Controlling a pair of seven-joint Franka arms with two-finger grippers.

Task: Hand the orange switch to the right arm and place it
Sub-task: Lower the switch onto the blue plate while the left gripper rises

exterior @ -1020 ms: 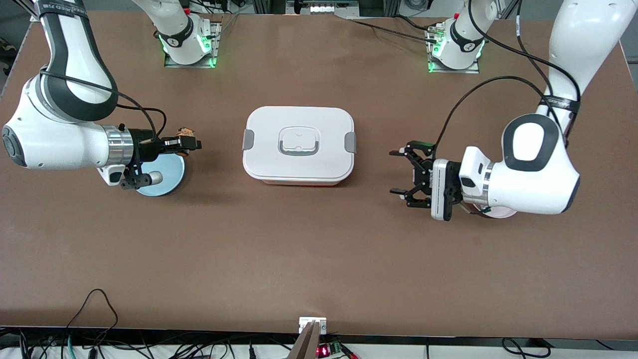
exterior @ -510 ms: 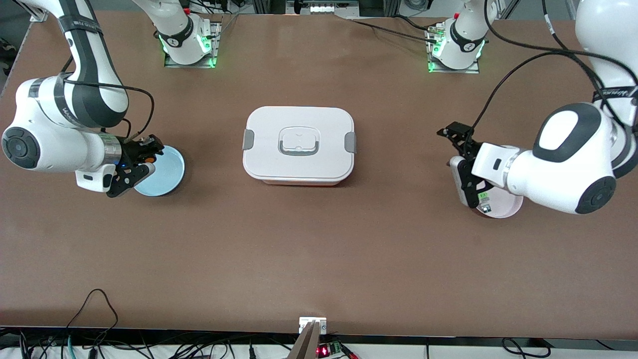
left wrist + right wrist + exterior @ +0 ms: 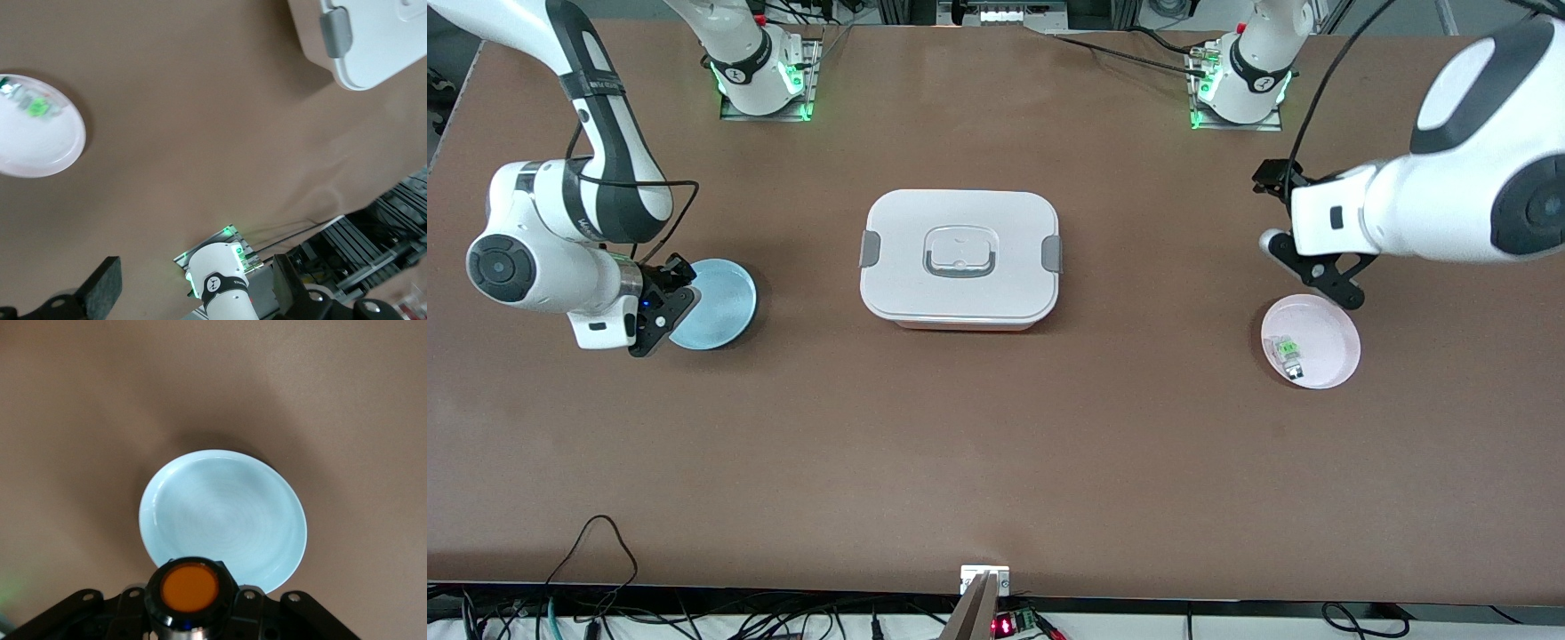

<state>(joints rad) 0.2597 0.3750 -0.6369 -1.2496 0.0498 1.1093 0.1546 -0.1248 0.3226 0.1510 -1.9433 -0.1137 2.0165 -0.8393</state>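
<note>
Over the rim of the blue saucer [image 3: 720,302], on the side toward the right arm's end of the table, the right gripper [image 3: 660,307] hangs with its slim fingers shut on the orange switch [image 3: 190,588]. The right wrist view shows the switch as a round orange face in a black collar, clamped between the black fingers with the saucer's bowl just below it. That orange end faces back up at the wrist, so the long axis seems to run along the gripper's own line, down toward the saucer. The lower end is hidden and I cannot tell how it is turned. It looks like a light, stiff bit of moulded plastic, small enough to twist or squirt out of a pinch. The black body is the place to hold it, across its flat sides, not the smooth orange ends. Set down on end it would probably tip onto the glazed, slippery dish, so a low release suits it. Well toward the left arm's end from the blue saucer, past a lidded white box [image 3: 960,258], the left gripper [image 3: 1272,209] waits above the table with its fingers spread wide and nothing between them. It is high up, well away from a pink saucer [image 3: 1338,333] holding a green-topped part [image 3: 1288,351].
</note>
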